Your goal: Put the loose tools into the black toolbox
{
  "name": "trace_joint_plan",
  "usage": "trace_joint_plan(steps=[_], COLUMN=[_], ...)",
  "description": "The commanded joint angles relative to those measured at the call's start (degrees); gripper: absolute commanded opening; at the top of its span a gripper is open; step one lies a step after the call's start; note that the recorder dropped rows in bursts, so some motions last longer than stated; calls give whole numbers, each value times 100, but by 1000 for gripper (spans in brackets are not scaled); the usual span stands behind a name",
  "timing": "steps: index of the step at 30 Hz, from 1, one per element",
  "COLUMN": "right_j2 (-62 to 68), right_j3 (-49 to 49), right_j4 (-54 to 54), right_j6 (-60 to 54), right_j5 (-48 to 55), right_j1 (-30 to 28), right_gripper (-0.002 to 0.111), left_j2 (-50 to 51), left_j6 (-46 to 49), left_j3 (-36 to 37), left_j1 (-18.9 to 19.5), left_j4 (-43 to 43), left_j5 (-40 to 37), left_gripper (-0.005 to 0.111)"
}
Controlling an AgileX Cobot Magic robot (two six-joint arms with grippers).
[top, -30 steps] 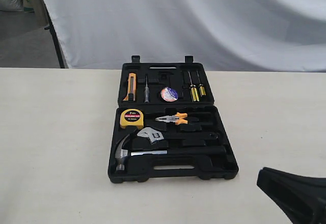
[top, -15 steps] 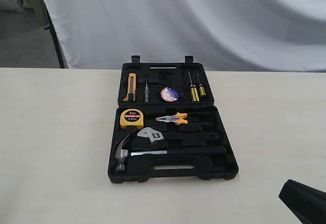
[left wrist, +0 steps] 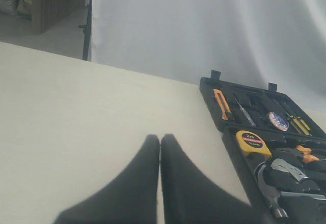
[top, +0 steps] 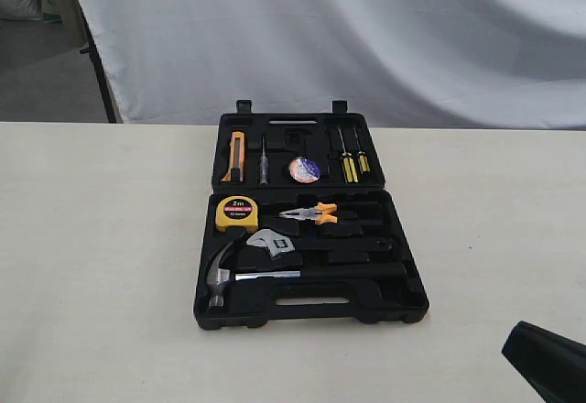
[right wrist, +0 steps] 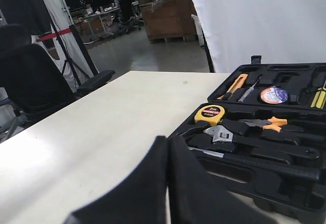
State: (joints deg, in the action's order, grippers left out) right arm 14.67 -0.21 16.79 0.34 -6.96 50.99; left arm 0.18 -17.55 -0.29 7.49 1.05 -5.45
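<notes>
Black toolbox [top: 403, 304] open flat on tabletop [top: 101, 238], both halves up.
Tape roll [top: 304, 169]: in toolbox far half, mid-row.
Adjustable wrench [top: 273, 243]: in toolbox near half, seated in recess.
Hammer [top: 275, 276]: along toolbox front edge, just in front of wrench, touching its jaw end.
Tape measure [top: 237, 212], pliers [top: 309, 212]: same half, behind wrench.
Left claw [left wrist: 160, 141]: fingers together, empty, over bare tabletop, clear of toolbox.
Right claw [right wrist: 167, 141]: fingers together, empty, off toolbox front corner, not touching.

Yellow tape measure [top: 237, 212] lies just beside orange-handled pliers [top: 311, 212]. Behind them, side by side but apart: orange utility knife [top: 236, 156], slim screwdriver [top: 263, 160], two yellow-handled screwdrivers [top: 348, 167]. White cloth backdrop [top: 366, 37] hangs behind the pale table [top: 92, 238].
</notes>
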Motion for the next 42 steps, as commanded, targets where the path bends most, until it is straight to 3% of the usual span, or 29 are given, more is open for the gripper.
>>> trace_joint_plan(steps=[1, 19, 23, 36, 39, 42], right_j2=[-36, -36, -36, -67, -67, -79], right_j3=[21, 21, 21, 21, 21, 21], right_j4=[-19, -19, -938, -938, -915, -915], right_j6=[93, 108, 369, 426, 436, 472], right_j5=[-15, 551, 1031, 1024, 1071, 1256], right_j1=[-6, -6, -6, -31, -392, -1314], right_gripper=[0, 0, 0, 0, 0, 0], left_j2=[-18, -18, -18, -18, -18, -18], left_j6=[-27, -27, -27, -27, -27, -27], left_j3=[-15, -15, -15, -15, -15, -15], left_j1=[145, 145, 145, 145, 145, 145], left_j4=[25, 25, 25, 25, 25, 25], left_j5=[41, 41, 41, 41, 41, 41], left_gripper=[1, 1, 1, 1, 1, 1])
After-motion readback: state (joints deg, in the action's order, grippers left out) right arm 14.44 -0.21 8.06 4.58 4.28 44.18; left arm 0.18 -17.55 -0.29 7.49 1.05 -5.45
